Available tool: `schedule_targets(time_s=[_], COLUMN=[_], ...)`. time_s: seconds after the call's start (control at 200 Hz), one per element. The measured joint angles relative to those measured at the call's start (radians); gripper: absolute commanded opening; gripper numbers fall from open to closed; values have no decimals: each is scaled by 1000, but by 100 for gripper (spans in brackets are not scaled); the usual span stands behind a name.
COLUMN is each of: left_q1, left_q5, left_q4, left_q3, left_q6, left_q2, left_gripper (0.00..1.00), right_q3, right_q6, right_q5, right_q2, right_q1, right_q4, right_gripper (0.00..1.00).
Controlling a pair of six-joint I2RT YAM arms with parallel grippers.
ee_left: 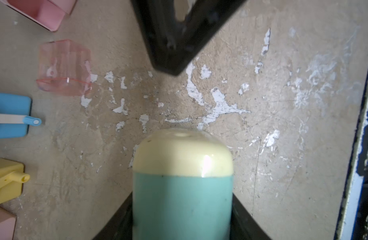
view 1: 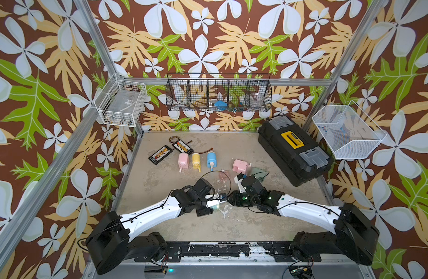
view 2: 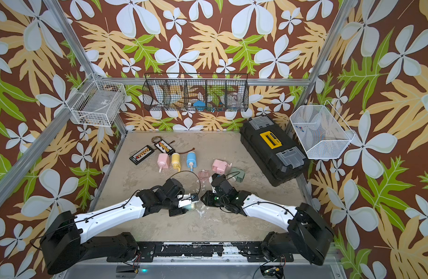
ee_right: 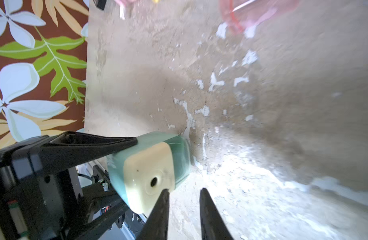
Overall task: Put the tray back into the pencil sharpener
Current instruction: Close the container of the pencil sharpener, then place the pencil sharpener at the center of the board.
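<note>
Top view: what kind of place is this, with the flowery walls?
Probably a robot test booth, not a home: a left arm and a right arm mounted at a worn table, a metal frame around it, and a black wire basket hung at the back.

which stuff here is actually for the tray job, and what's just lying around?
In play:
- green sharpener, held in the left gripper
- green tray at the held sharpener, probably its match
- right gripper, open and empty

Lying about:
- pink sharpener
- pink tray
- row of three sharpeners
- black boards
- toolbox
</note>
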Motion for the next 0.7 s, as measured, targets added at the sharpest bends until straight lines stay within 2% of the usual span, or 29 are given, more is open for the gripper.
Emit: schedule_targets(time_s=[0.165,0.305,0.506,0.701], left_q1=[4,31,173,317], left_q5=[-45,-131,-225,-286], left_q4=[1,17,21,-43], left_q3=[5,36,114,186], left_q6=[-103,-256,-478,-605], left_q2=[-83,-134,-148,-107], left_gripper=[0,0,0,0], right_q3=[-51,-66,-45,-19], right_q6=[3,19,21,18], right_q5=[134,221,270,270], right_q2=[-198,-285,-269,-211], right_q1=[-16,-23,-24,-29], right_q4=[-75,-113,-135,-159], right_gripper=[29,29,29,28])
